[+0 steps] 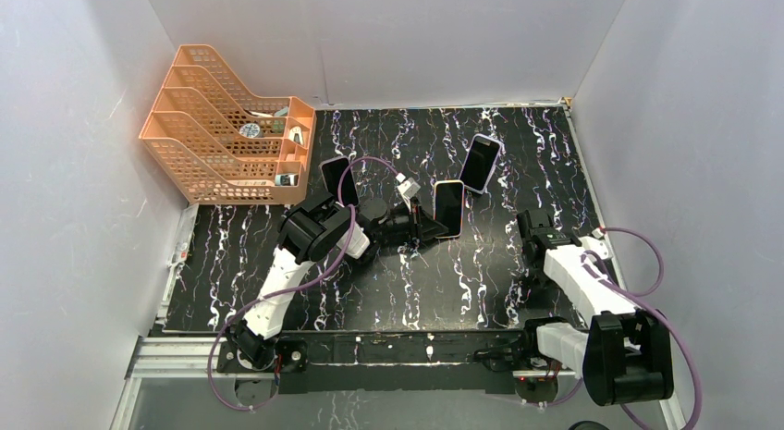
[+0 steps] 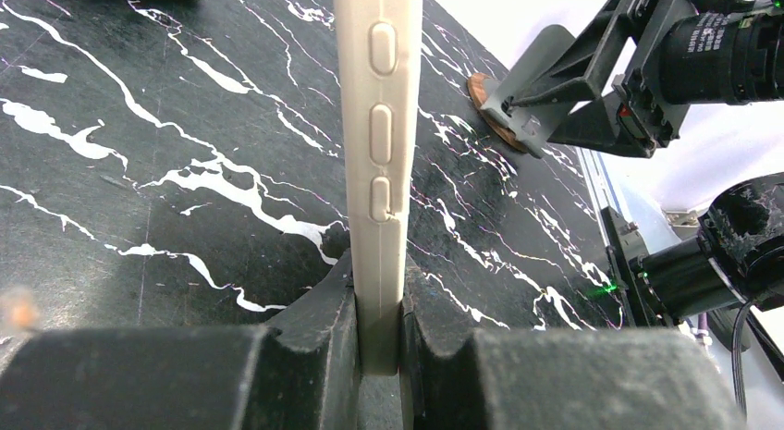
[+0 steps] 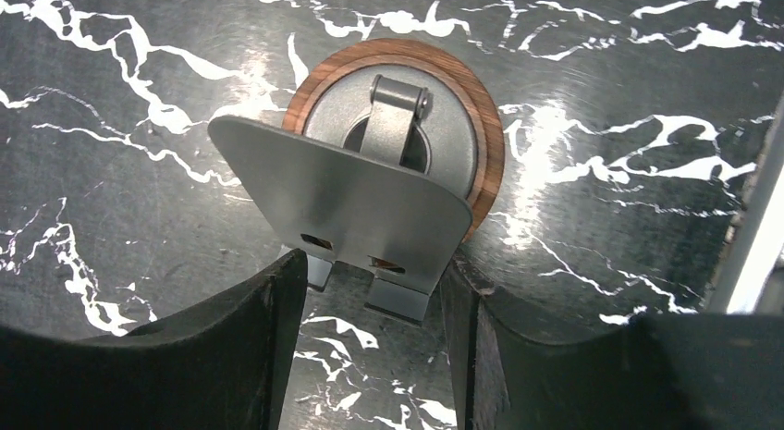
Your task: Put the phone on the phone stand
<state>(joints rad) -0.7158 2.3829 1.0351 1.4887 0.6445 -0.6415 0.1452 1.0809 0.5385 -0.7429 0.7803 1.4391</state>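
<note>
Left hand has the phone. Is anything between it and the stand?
Yes: the right hand straddles the phone stand, a finger on each side of its plate, crowding the approach. Nothing else visible lies between the phone in the left hand and the stand.

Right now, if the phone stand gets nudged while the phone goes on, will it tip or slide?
The phone stand looks like rigid metal, so it probably won't flex. Its round base is wide and flat, so tipping seems unlikely; sliding on the glossy table seems likelier. The right gripper has its fingers flanking it, which should limit drift.
</note>
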